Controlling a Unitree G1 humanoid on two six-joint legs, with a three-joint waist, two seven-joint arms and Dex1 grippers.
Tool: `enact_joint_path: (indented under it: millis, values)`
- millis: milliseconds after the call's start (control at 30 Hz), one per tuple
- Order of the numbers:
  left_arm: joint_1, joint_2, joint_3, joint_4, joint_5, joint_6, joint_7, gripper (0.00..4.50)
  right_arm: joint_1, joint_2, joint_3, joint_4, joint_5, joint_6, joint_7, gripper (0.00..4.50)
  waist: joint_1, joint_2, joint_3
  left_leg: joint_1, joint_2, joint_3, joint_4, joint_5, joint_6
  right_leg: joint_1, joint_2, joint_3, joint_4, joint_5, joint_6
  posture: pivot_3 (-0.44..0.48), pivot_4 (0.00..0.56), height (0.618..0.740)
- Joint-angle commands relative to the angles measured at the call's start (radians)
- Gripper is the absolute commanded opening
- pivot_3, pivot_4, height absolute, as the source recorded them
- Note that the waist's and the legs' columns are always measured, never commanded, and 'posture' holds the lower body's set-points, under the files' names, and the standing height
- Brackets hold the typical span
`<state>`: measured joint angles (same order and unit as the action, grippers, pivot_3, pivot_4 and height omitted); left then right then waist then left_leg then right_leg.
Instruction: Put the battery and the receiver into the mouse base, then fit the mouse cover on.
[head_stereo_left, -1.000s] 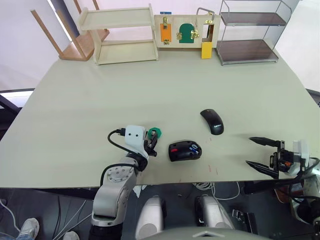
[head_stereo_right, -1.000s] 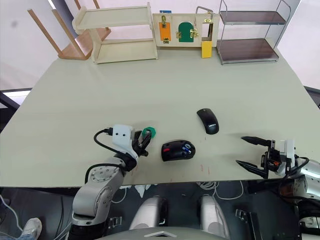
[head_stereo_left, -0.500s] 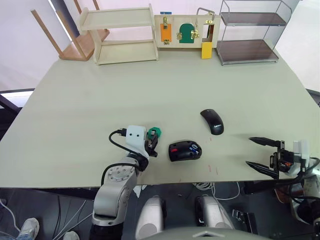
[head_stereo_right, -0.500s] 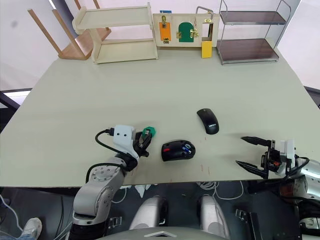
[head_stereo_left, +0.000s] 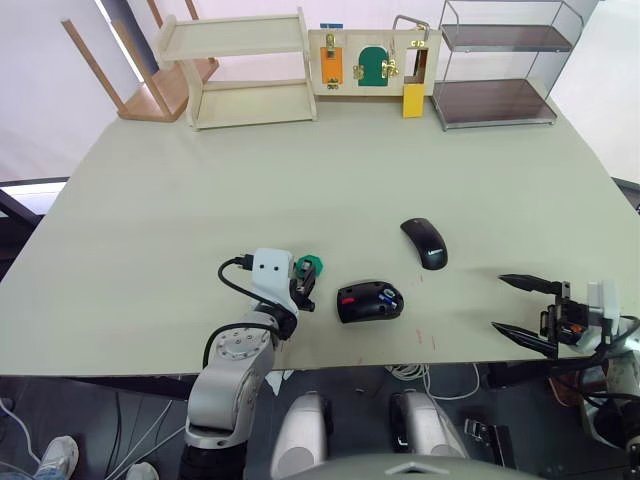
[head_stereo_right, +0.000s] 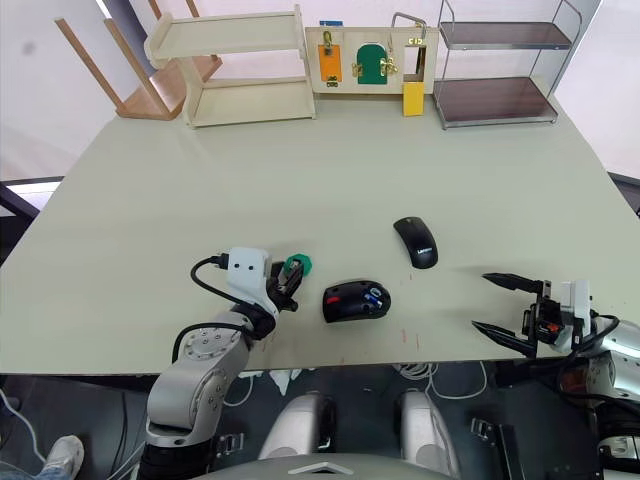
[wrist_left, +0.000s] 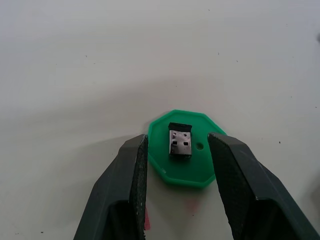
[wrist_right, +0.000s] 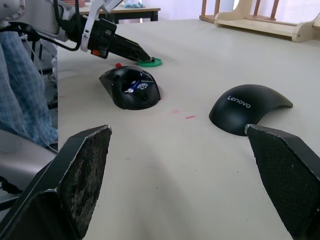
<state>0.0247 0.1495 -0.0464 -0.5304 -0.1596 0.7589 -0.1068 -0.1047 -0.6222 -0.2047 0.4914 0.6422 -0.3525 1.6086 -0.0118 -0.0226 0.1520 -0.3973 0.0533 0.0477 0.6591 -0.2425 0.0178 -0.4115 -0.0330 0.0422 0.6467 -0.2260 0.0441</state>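
- left gripper (wrist_left: 177, 150) spread, straddling receiver (wrist_left: 180, 141) on green disc (wrist_left: 187, 170)
- right gripper (head_stereo_left: 520, 305) spread wide, empty
- battery (head_stereo_right: 374, 295) in mouse base (head_stereo_right: 356, 300)

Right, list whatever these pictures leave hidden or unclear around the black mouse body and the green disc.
- Tiny dark and silvery receiver: in the head views, the left gripper covers it on the green octagonal disc.
- Bright-blue battery in the black red-wheeled mouse base: the rim hides how fully it is seated.
- Glossy black mouse cover: its underside faces the table.
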Motion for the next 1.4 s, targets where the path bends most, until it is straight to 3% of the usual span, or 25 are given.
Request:
enact_joint_path:
  millis: [33,933,1000,1033,1067,1400]
  values:
    - [-0.01,0.003,-0.003,-0.013,0.001,-0.001,-0.004,2.01,-0.006,0.0,-0.027,-0.018,0.006,-0.005,0.006,4.5,0.0,0.0,0.0,0.0,0.0,0.0,0.0,0.0,0.0,0.0,0.0,0.0,0.0,0.0,0.0,0.0,0.15,0.74]
    - [-0.01,0.004,-0.006,-0.018,-0.001,0.002,-0.01,2.01,-0.009,0.003,-0.028,-0.017,0.002,-0.007,0.006,4.5,0.0,0.0,0.0,0.0,0.0,0.0,0.0,0.0,0.0,0.0,0.0,0.0,0.0,0.0,0.0,0.0,0.15,0.74]
    - [-0.01,0.002,-0.007,-0.017,-0.003,-0.002,-0.011,1.46,-0.009,0.001,-0.028,-0.016,0.003,-0.008,0.006,4.5,0.0,0.0,0.0,0.0,0.0,0.0,0.0,0.0,0.0,0.0,0.0,0.0,0.0,0.0,0.0,0.0,0.15,0.74]
    - [-0.011,0.002,-0.008,-0.017,-0.001,0.0,-0.01,1.41,-0.008,0.001,-0.028,-0.016,0.003,-0.008,0.006,4.5,0.0,0.0,0.0,0.0,0.0,0.0,0.0,0.0,0.0,0.0,0.0,0.0,0.0,0.0,0.0,0.0,0.15,0.74]
    - [-0.011,0.003,-0.009,-0.018,0.001,0.002,-0.009,0.94,-0.008,0.001,-0.028,-0.016,0.004,-0.008,0.006,4.5,0.0,0.0,0.0,0.0,0.0,0.0,0.0,0.0,0.0,0.0,0.0,0.0,0.0,0.0,0.0,0.0,0.15,0.74]
    - [-0.014,0.005,-0.01,-0.021,0.006,0.012,-0.004,0.94,-0.009,0.002,-0.027,-0.017,0.005,-0.007,0.006,4.5,0.0,0.0,0.0,0.0,0.0,0.0,0.0,0.0,0.0,0.0,0.0,0.0,0.0,0.0,0.0,0.0,0.15,0.74]
